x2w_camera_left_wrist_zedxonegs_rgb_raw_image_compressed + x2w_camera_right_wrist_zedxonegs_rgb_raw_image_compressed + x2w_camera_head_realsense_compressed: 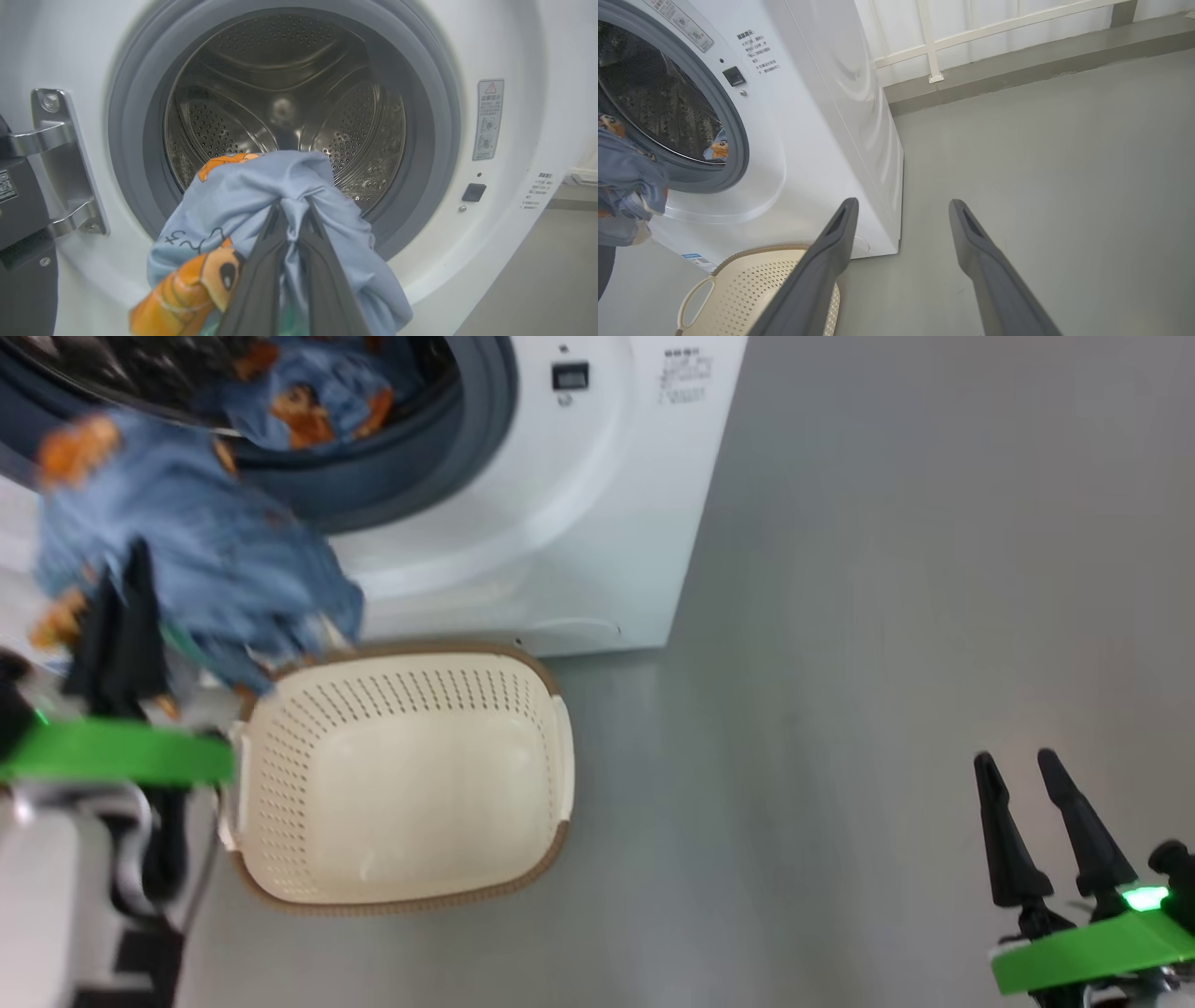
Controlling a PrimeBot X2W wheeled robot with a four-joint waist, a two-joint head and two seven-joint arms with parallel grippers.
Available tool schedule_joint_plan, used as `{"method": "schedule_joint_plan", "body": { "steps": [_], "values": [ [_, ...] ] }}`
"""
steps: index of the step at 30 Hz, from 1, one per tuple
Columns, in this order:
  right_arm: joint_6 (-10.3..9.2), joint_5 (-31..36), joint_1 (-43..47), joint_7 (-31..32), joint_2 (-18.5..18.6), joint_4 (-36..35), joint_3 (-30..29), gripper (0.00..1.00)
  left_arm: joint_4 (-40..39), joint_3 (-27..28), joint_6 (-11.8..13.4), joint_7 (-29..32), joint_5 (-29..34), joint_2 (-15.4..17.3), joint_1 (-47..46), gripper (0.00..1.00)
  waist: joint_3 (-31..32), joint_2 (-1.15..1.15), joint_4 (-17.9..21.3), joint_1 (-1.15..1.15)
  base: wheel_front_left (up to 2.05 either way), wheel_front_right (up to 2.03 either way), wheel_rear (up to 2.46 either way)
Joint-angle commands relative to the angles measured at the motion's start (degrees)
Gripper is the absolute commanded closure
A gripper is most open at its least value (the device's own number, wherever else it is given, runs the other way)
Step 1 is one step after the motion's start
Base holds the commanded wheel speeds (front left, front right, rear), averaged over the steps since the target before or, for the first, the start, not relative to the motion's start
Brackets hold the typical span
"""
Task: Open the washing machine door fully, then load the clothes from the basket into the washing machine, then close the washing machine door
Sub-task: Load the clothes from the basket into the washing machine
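Observation:
My left gripper [121, 581] [293, 205] is shut on a light-blue garment [201, 555] [261, 200] with orange cartoon faces. It holds the garment in front of the washing machine [560, 523] [509, 56], just below the open drum mouth [280, 102]. A second matching garment [308, 401] [719, 148] lies inside the drum. The washing machine door [18, 210] stands swung open at the left, on its steel hinge [60, 158]. The basket [401, 709] [752, 289] sits on the floor before the machine, its inside bare. My right gripper [1014, 758] [903, 205] hangs open over the floor, holding nothing.
Grey floor [887, 616] stretches to the right of the machine and basket. A white railing [934, 42] on a low grey ledge runs behind the machine. The basket stands close against the machine's front, beside my left arm.

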State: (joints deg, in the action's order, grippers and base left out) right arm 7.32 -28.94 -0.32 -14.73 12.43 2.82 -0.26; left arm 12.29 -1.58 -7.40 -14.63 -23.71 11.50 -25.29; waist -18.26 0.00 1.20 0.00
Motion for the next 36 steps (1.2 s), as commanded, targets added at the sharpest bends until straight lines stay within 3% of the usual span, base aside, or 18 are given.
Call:
{"method": "schedule_joint_plan", "body": {
  "steps": [1, 8, 17, 22, 27, 28, 29, 36],
  "values": [
    [0.17, 0.13, -1.37, -0.27, 0.37, -1.47, 1.58, 0.0, 0.02, 2.09, -0.09, -0.37, -1.12, 2.64, -4.12, 1.0, -4.95, 0.0, 2.73, 0.0, 0.0, 0.0, 0.0],
    [0.17, 0.21, -5.69, -0.27, -1.62, -1.1, 3.84, 0.0, 12.27, 2.46, -0.09, -0.37, -4.15, 6.93, -18.38, 1.0, -9.65, 0.0, 7.42, 0.0, 0.0, 0.0, 0.0],
    [0.17, 0.1, -7.21, -0.27, -2.96, -0.73, 5.65, 0.0, 23.15, 0.74, -0.09, -0.37, -4.7, 10.74, -28.96, 1.0, -12.1, 0.0, 11.21, 0.0, 0.0, 0.0, 0.0],
    [0.17, 0.0, -7.93, -0.27, -3.24, -0.83, 6.27, 0.0, 25.44, 1.04, -0.09, -0.37, -1.06, 13.21, -36.4, 1.0, -13.57, 0.0, 12.62, 0.0, 0.0, 0.0, 0.0],
    [0.17, 0.76, -8.65, -0.27, -3.2, -0.55, 7.74, 0.0, 23.36, 6.33, -0.07, -0.37, 3.05, 13.61, -40.78, 1.0, -14.38, 0.0, 13.86, 0.0, 0.0, 0.0, 0.0],
    [0.17, 0.7, -8.75, -0.27, -3.27, -0.59, 7.83, 0.0, 24.59, 6.35, -0.07, -0.37, 3.64, 13.43, -40.83, 0.8, -14.54, 0.0, 13.96, 0.0, 0.0, 0.0, 0.0],
    [0.17, 0.6, -8.83, -0.27, -3.34, -0.63, 7.87, 0.0, 25.78, 5.58, -0.07, -0.37, 4.52, 13.47, -40.91, 0.0, -14.69, 0.0, 14.02, 0.0, 0.0, 0.0, 0.0],
    [0.17, 0.45, -9.41, -0.27, -3.67, -0.77, 7.68, 0.0, 30.09, 4.22, -0.08, -0.37, 6.27, 12.59, -41.36, 0.0, -15.68, 0.0, 13.72, 0.0, 0.0, 0.0, 0.0]
  ]
}}
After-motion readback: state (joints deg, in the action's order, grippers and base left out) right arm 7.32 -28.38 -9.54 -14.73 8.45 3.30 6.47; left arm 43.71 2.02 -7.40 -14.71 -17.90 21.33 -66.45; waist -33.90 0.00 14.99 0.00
